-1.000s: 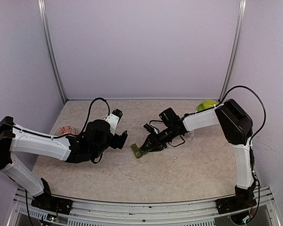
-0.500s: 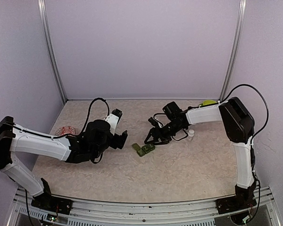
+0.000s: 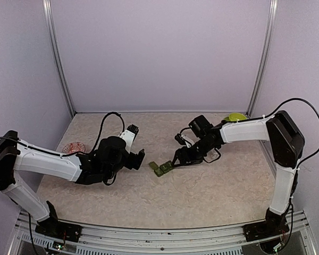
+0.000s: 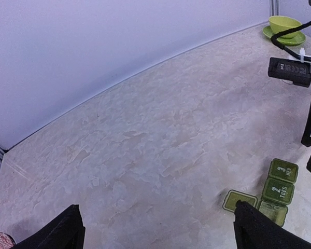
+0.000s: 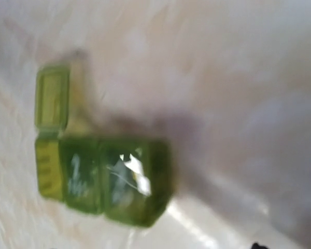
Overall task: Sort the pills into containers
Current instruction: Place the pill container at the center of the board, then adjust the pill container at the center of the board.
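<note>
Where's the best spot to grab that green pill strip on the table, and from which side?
Probably from straight above, pinching the pill strip across its narrow width at the two closed compartments. It lies flat, so only its long side walls offer opposing faces. The end lid lies flipped open sideways, so stay off that end.

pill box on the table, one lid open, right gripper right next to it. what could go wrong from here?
1. The right gripper hangs open close beside the pill box. A small sweep could knock the loose box or flip its open lid shut.
2. The other two lids are shut, so pills dropped there would probably bounce onto the table.
</note>
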Tool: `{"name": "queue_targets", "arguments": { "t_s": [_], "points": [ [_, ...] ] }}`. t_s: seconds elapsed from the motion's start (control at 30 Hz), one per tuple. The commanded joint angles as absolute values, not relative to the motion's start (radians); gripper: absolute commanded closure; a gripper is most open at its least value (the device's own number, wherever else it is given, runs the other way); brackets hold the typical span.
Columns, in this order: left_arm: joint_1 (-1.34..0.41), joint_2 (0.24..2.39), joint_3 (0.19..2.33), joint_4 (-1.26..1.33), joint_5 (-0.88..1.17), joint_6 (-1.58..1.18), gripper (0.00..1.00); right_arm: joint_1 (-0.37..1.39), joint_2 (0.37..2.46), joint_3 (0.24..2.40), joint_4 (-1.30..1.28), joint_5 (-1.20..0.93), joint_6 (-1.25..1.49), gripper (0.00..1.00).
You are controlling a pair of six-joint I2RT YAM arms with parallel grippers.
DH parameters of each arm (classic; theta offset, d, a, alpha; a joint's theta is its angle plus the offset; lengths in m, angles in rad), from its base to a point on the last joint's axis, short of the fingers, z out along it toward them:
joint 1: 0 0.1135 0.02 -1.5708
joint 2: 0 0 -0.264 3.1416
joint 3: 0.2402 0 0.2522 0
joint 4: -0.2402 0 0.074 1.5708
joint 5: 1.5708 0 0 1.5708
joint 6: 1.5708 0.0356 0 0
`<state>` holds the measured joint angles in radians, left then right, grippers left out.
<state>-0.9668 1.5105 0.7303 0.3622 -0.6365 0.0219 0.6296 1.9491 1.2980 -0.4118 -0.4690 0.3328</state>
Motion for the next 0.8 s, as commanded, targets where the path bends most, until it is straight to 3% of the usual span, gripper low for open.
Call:
{"name": "queue_targets", "arguments": {
  "t_s": [0.0, 0.37, 0.77],
  "points": [
    [-0.96, 1.529, 0.761, 0.346, -0.644, 0.002, 0.01, 0.712, 1.916, 1.229, -0.385, -0.442, 0.342, 0.22],
    [-0.96, 1.517, 0.762, 0.342, -0.639, -0.007, 0.01, 0.784, 1.951, 1.187, -0.275, -0.431, 0.404, 0.2],
    [-0.96, 1.49, 0.732, 0.344, -0.642, -0.018, 0.01, 0.776, 2.108, 1.392, -0.318, -0.389, 0.368, 0.19]
  ]
}}
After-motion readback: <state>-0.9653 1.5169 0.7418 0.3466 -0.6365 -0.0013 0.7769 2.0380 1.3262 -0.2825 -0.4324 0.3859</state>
